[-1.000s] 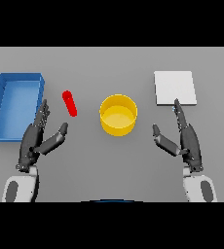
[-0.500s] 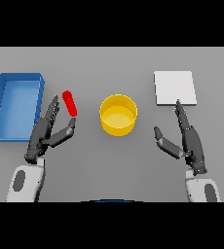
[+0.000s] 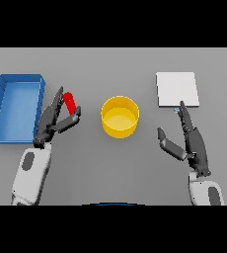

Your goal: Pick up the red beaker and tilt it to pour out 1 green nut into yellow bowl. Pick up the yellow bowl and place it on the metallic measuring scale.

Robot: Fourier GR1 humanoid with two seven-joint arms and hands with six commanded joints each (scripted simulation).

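near the table's left edge sits a blue tray. just right of it, the left hand brackets the red beaker, fingers straight, not yet clasped. centre table holds the yellow bowl. right hand hovers, fingers relaxed, below the metallic measuring scale.

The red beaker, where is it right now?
In the head view the red beaker sits on the table's left side, between the blue tray and the yellow bowl, right at the fingers of the left hand.
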